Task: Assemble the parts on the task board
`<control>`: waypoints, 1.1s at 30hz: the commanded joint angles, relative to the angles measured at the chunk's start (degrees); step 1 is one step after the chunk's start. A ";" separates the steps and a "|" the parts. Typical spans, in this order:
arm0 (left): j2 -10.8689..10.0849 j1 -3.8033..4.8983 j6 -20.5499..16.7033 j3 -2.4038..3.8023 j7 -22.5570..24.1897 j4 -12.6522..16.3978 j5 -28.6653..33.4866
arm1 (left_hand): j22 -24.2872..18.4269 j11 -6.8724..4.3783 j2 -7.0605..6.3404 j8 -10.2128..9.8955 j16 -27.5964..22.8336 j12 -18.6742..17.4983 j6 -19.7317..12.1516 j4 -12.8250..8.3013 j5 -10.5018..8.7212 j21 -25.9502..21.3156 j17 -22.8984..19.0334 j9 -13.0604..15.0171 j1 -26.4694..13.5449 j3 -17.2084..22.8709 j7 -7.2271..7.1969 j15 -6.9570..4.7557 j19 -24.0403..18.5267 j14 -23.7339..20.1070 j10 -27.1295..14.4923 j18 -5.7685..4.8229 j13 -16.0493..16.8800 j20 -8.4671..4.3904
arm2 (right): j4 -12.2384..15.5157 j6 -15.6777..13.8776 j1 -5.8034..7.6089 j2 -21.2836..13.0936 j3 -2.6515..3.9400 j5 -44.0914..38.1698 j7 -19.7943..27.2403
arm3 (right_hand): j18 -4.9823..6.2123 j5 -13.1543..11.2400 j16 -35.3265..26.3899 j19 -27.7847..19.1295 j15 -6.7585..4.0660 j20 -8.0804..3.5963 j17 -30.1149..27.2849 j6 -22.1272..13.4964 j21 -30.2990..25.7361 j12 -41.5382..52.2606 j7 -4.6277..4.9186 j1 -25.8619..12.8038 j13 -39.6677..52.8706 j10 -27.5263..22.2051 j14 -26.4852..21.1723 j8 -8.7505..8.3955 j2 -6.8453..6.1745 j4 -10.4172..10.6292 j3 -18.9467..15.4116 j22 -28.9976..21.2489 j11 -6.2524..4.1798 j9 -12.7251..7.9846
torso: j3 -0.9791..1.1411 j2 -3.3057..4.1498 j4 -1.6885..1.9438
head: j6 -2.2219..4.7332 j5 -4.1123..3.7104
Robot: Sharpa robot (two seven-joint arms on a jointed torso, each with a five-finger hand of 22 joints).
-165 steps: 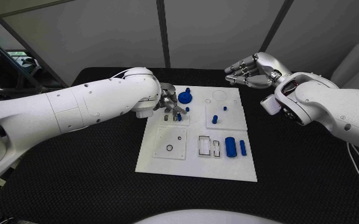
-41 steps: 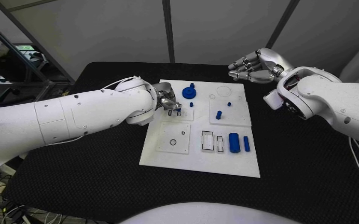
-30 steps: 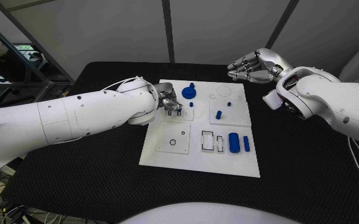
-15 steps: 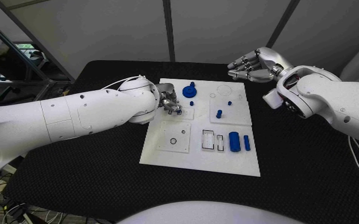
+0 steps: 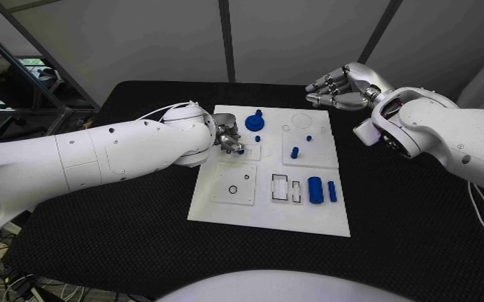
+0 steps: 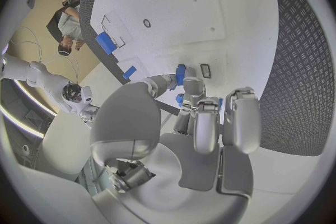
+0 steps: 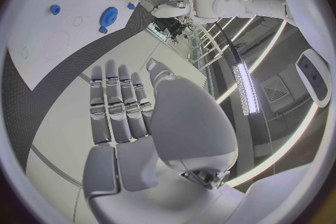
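1. Small blue part (image 6: pixel 181 74): a short peg, pinched between the fingertips (image 6: pixel 189 89) of the left hand. It is held over the left half of the task board, near the far-left corner, just above a small rectangular slot (image 6: pixel 205 70). Its long axis is seen to run roughly along the fingers, toward the board; whether it touches the board cannot be told.
2. Left hand (image 5: pixel 228 141): fingers closed on the part. It is much the nearer hand to the slot, which lies just beyond the fingertips.
3. Task board (image 5: pixel 264 216): white plate at the table's middle. A blue gear (image 5: pixel 252 124) is recorded toward the far edge, and a large blue cylinder (image 5: pixel 315 191) with a slimmer blue pin (image 5: pixel 332 191) beside it near the right edge.
4. Right hand (image 5: pixel 338 89): raised beyond the board's far-right corner, well apart from the parts, fingers loosely curled and nothing held.
5. Judgement: the step in hand appears to be seating the peg.
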 commanded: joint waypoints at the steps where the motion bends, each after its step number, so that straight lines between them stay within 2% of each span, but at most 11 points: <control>1: -0.02 -0.03 2.06 -0.22 -0.44 0.00 -0.62 | 3.09 -1.23 0.63 0.22 -0.14 0.25 -0.25 -9.10 0.17 0.20 14.79 0.12 0.13 8.78 -0.34 -0.44 1.49 5.94 1.70 -2.20 0.08 -0.53 | 0.13 0.39 0.11 0.05 0.04 -0.13 0.20 | 0.31 0.26 -0.23 -0.08 0.13 0.51 -0.05 -0.13 -0.17 -0.01 0.39 -0.56 -0.09 -0.37 -0.36 -0.06 0.08 0.03 -0.23 -0.05 0.15 0.01 | 0.01 -0.02 0.08 | -0.04 -0.02; 9: -0.02 -0.03 2.93 -0.44 -0.47 0.11 -0.63 | 3.17 -1.23 0.59 0.27 -0.12 0.29 -0.27 -9.15 0.18 0.25 14.81 0.15 0.05 8.71 -0.34 -0.44 1.52 5.95 1.73 -2.22 0.11 -0.53 | 0.12 0.43 0.11 0.08 0.04 -0.13 0.21 | 0.32 0.29 -0.22 -0.06 0.14 0.52 -0.08 -0.11 -0.23 0.01 0.38 -0.62 -0.09 -0.36 -0.37 -0.04 0.13 0.05 -0.25 -0.08 0.14 0.01 | -0.03 0.00 -0.01 | -0.13 0.05; 19: 0.22 -0.02 3.00 -0.48 -0.44 0.02 -0.53 | 3.29 -1.33 0.63 0.65 -0.08 0.83 -0.26 -9.04 0.16 0.29 14.85 0.42 -0.93 8.05 -0.51 -0.47 1.57 5.96 2.09 -2.25 0.62 -0.53 | 0.05 0.41 0.11 0.20 0.04 -0.13 0.23 | 0.32 0.29 -0.22 -0.06 0.14 0.52 -0.08 -0.11 -0.23 0.01 0.38 -0.62 -0.09 -0.36 -0.37 -0.04 0.13 0.05 -0.25 -0.08 0.14 0.01 | 0.00 0.05 0.05 | -0.27 0.06; 33: 0.61 -0.01 2.94 -0.48 -0.35 -0.64 -0.10 | 3.82 -1.92 1.20 0.84 0.14 2.58 0.79 -5.51 -0.08 0.39 15.07 0.01 -7.45 1.39 -1.43 -0.90 1.78 6.03 3.02 -2.33 2.17 -0.86 | -0.02 0.36 0.11 0.27 0.04 -0.13 0.22 | 0.32 0.37 -0.21 -0.03 0.14 0.55 -0.13 -0.11 -0.32 0.02 0.37 -0.70 -0.09 -0.38 -0.40 -0.03 0.20 0.07 -0.27 -0.13 0.14 0.02 | 0.00 -0.01 0.00 | -0.49 0.09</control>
